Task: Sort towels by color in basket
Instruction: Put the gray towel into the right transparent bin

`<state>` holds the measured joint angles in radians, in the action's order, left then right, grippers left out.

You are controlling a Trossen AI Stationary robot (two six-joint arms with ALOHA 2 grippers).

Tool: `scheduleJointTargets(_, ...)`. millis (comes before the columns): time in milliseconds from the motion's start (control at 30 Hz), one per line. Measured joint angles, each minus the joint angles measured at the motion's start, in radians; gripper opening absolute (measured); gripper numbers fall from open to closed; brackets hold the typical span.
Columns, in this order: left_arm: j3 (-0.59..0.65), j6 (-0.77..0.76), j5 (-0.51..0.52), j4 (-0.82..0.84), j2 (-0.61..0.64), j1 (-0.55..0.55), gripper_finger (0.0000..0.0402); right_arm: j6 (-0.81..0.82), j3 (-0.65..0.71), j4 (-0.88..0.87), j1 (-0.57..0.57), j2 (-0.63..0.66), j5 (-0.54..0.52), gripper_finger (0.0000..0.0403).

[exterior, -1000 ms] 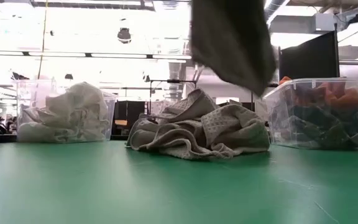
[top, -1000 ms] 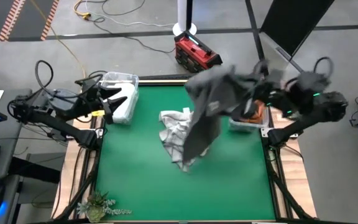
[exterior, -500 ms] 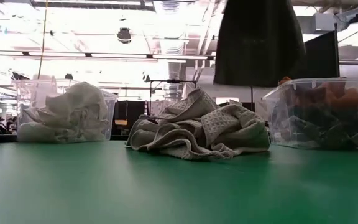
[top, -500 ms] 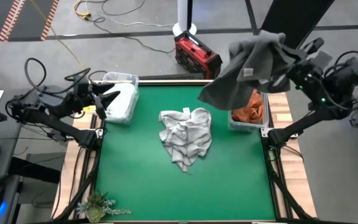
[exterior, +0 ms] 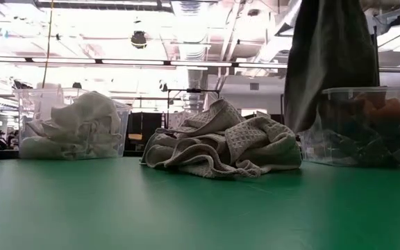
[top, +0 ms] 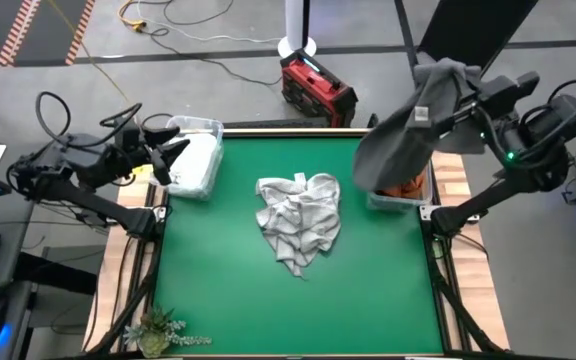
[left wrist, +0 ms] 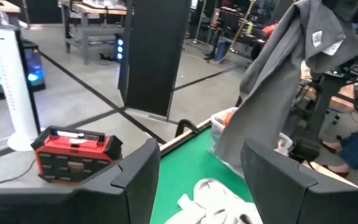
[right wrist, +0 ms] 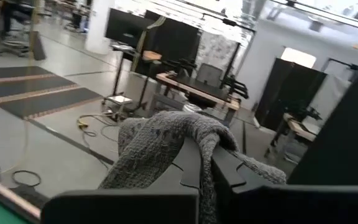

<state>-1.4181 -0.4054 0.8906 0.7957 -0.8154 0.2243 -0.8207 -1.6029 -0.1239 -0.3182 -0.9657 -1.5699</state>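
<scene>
Dark grey towel (top: 403, 150) now over right bin (top: 396, 201), pinched by right claw (top: 460, 85)

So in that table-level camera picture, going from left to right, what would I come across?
Clear bin of white towels → pile of light checked towels on the green table → hanging dark grey towel → clear bin with orange towels.

Both arms are dark — near-black links joined by rounded housings, on black tube frames at the sides of the surface. Looped black cables trail from the left arm (top: 68, 170); its left pincer (top: 168, 158) ends in two broad, angular black fingers (left wrist: 135, 180). The right arm (top: 528, 140) shows a small green light, and the right pincer (right wrist: 201, 165) has matte black fingers — flat-faced, stepped along their edges.
</scene>
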Motion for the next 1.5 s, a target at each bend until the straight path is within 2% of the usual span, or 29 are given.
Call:
scheduleJointTargets(167,0.000,-0.007,-0.011,-0.002,-0.008,-0.017,0.0214,0.000,-0.004,0.002,0.027,0.015,0.051,0.0031)
scheduleJointTargets(400,0.000,0.002,-0.022,-0.002,-0.063,-0.017,0.0214,0.076,0.004,-0.082,0.013,0.045,0.000,0.0028)
scheduleJointTargets(500,0.000,0.011,-0.021,-0.007,-0.083,-0.017,0.0214,0.154,0.022,-0.157,0.003,0.056,-0.001,0.0033)
scheduleJointTargets(600,0.000,0.032,-0.017,-0.049,-0.092,-0.017,0.0214,0.338,0.036,-0.319,0.003,0.058,0.016,0.0035)
scheduleJointTargets(800,0.000,0.123,-0.017,-0.179,-0.096,-0.017,0.0214,0.837,0.074,-0.688,0.040,0.048,0.366,0.0032)
scheduleJointTargets(1000,0.000,0.162,-0.022,-0.239,-0.087,-0.017,0.0214,1.093,0.095,-0.927,0.122,-0.007,0.709,0.0033)
scheduleJointTargets(1200,0.000,0.147,-0.023,-0.238,-0.086,-0.017,0.0214,1.362,0.095,-1.353,0.277,-0.047,0.934,0.0030)
scheduleJointTargets(1267,0.000,0.139,-0.023,-0.237,-0.087,-0.017,0.0214,1.409,0.096,-1.459,0.335,-0.051,0.972,0.0031)
scheduleJointTargets(1367,0.000,0.135,-0.023,-0.237,-0.088,-0.017,0.0214,1.353,0.110,-1.432,0.434,-0.033,1.020,0.0031)
scheduleJointTargets(1500,0.000,0.133,-0.023,-0.237,-0.093,-0.017,0.0214,1.246,0.110,-1.447,0.604,-0.038,1.026,0.0031)
